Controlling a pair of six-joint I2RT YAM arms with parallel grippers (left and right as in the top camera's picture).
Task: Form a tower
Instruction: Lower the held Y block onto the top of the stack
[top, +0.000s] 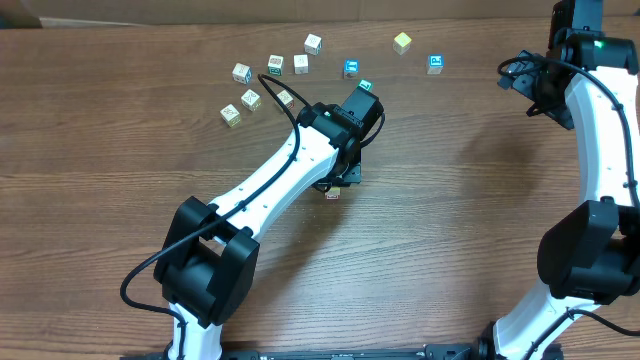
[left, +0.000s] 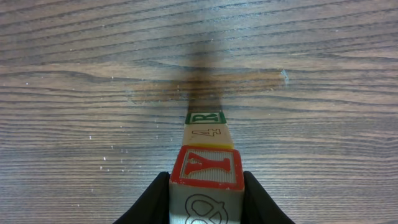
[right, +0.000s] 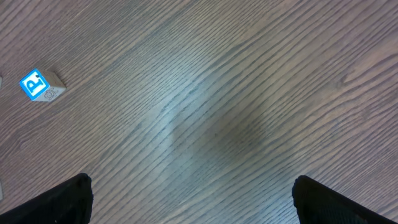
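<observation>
tower (left: 206, 169) — wooden cubes: red y, 4, green r

The counter (top: 450, 200) is evenly, brightly lit from above; only soft shadows are cast. A blurred dark shadow is thrown beyond the tower (left: 208, 132) in the left wrist view. A pale sheen is seen in the right wrist view.

The tower (left: 206, 163) lines up wooden cubes: red Y, 4, green R.
</observation>
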